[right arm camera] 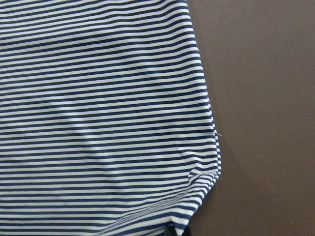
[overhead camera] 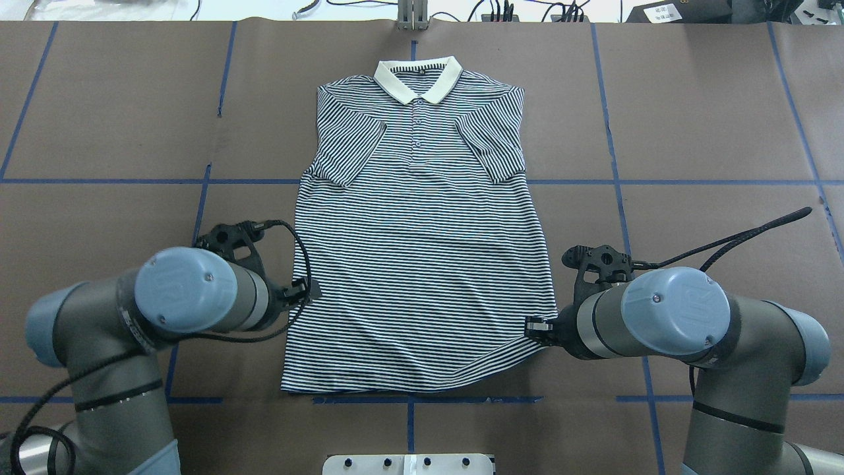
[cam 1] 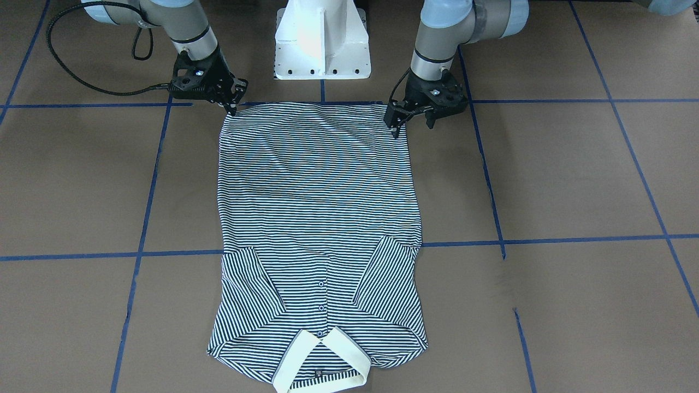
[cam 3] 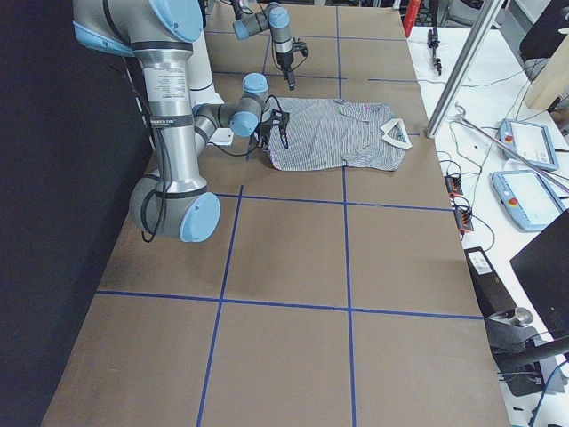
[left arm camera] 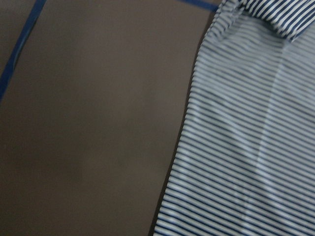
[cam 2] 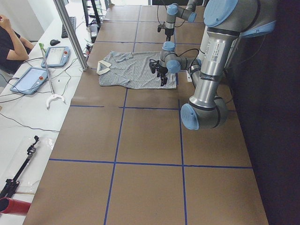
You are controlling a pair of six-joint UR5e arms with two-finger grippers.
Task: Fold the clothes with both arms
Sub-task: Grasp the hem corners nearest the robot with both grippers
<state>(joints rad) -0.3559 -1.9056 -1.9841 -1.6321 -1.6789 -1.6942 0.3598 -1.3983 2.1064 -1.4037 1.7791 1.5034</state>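
Note:
The striped polo shirt lies flat and face up on the brown table. Its cream collar points away from the robot, and both sleeves are folded in over the chest. My left gripper is open at the shirt's side edge near the hem, with one fingertip over the cloth. At the opposite hem corner my right gripper is closed on the shirt's edge. Both wrist views show striped cloth beside bare table.
The white pedestal base stands just behind the hem. Blue tape lines mark a grid on the table. In the exterior left view a white side bench holds tablets, a metal post rises, and a person sits beyond.

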